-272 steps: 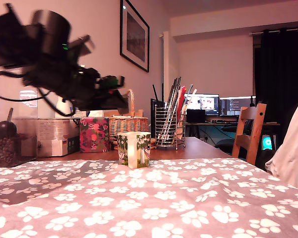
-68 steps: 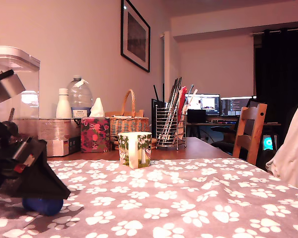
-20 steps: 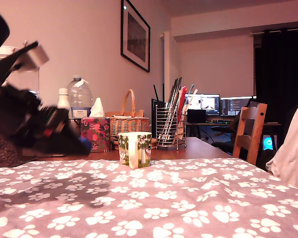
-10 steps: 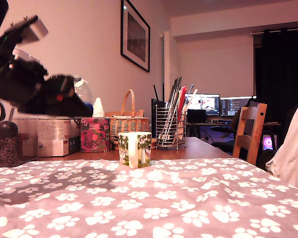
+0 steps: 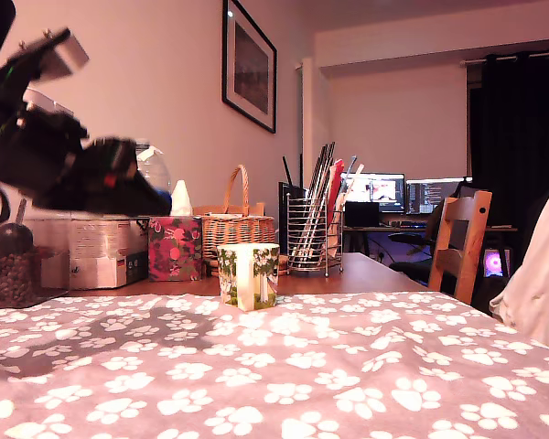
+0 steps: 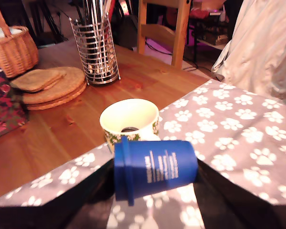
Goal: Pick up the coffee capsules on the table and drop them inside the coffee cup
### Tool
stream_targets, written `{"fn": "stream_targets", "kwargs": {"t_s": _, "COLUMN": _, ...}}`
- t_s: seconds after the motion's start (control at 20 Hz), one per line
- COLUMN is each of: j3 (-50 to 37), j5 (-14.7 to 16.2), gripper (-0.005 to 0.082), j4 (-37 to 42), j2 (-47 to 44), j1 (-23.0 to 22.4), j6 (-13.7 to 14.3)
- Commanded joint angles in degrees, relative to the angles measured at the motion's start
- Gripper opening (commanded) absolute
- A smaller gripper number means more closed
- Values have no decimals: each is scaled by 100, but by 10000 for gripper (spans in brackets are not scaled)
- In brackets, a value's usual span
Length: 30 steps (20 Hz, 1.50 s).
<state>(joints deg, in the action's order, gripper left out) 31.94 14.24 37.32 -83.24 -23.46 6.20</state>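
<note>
While our end effector [image 6: 155,191] is closed on the blue capsule [image 6: 155,169], held sideways with its rim toward the basket [image 6: 12,50], the cup [image 6: 128,119] stands on the counter [image 6: 62,138] just ahead and below, mouth open. We count one blue capsule, one cup, and something dark inside the cup that may be a second capsule.

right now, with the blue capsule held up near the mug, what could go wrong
The hand holds the blue capsule sideways, short of the mug; released now, it would likely hit the tablecloth and roll. A dark capsule already lies inside the mug, so the blue one might bounce. The mug stands at the cloth's edge, so a bump could tip it.
</note>
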Motion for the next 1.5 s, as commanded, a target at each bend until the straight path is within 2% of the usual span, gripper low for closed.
{"fn": "stream_targets", "kwargs": {"t_s": 0.0, "j3": 273, "j5": 39, "gripper": 229, "j4": 42, "j2": -267, "j1": 11, "j6": -13}}
{"fn": "stream_targets", "kwargs": {"t_s": 0.15, "j3": 894, "j5": 184, "gripper": 229, "j4": -120, "j2": -748, "j1": 11, "j6": -15}}
{"fn": "stream_targets", "kwargs": {"t_s": 0.4, "j3": 2059, "j5": 243, "gripper": 229, "j4": -901, "j2": -1486, "j1": 37, "j6": -13}}
{"fn": "stream_targets", "kwargs": {"t_s": 0.95, "j3": 4419, "j5": 490, "gripper": 229, "j4": -3178, "j2": -2944, "j1": 87, "j6": -33}}
{"fn": "stream_targets", "kwargs": {"t_s": 1.2, "j3": 4996, "j5": 490, "gripper": 229, "j4": -3836, "j2": -3355, "j1": 101, "j6": -33}}
{"fn": "stream_targets", "kwargs": {"t_s": 1.45, "j3": 5005, "j5": 479, "gripper": 241, "j4": -3910, "j2": -3366, "j1": 125, "j6": -17}}
